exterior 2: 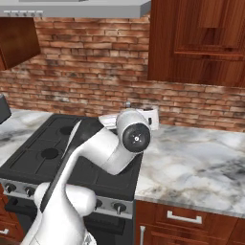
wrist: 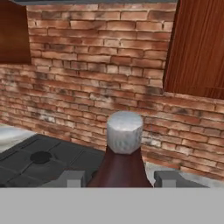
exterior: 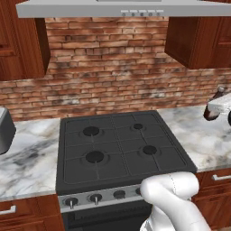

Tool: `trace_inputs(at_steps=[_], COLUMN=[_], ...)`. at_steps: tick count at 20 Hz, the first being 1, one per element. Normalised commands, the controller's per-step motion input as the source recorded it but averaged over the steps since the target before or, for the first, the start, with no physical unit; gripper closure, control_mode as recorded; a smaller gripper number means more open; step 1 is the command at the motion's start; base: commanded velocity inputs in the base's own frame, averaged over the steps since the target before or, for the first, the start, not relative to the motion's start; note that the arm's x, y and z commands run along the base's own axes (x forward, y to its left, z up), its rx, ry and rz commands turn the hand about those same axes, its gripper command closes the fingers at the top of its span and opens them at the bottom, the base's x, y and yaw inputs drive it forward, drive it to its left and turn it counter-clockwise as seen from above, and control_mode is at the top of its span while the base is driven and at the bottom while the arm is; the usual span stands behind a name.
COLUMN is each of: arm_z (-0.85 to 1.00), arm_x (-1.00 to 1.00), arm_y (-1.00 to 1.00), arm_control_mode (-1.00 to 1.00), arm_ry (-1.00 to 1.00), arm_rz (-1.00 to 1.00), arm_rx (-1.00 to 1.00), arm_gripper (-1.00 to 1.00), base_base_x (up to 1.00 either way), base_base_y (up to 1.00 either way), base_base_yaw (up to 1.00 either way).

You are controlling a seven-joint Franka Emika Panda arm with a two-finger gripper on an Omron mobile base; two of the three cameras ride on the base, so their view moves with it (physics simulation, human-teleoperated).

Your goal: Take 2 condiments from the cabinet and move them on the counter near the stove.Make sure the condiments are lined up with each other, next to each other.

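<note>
Hand view: the red bottle (wrist: 123, 164) with a white cap stands upright between the jaws, which are clamped on its sides. It hangs over the stove's (wrist: 48, 159) right edge, the marble surface (exterior 2: 201, 162) lying rightward.

We see the black four-burner gas cooktop (exterior: 122, 146) set into the white-grey veined marble counter (exterior 2: 201, 167), which runs on to either side of it. Behind both rises the red brick wall (exterior: 113, 72). A reddish-brown wood wall cabinet (exterior 2: 201, 43) hangs above the counter to the cooktop's right.
</note>
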Motion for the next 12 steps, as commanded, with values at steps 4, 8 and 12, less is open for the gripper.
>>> trace_inputs(at_steps=[4,8,12], arm_z=[-0.81,-0.87,-0.48], arm_x=[0.64,0.49,0.21], arm_y=[-0.25,-0.02,0.00], arm_control_mode=[-1.00,-1.00,-1.00], arm_ry=[0.09,0.08,0.07], arm_rz=[0.24,0.17,0.07], arm_rx=[-0.19,-0.23,-0.08], arm_gripper=[1.00,1.00,1.00], base_base_x=[0.00,0.00,0.00], base_base_y=[0.00,0.00,0.00], base_base_yaw=[0.00,0.00,0.00])
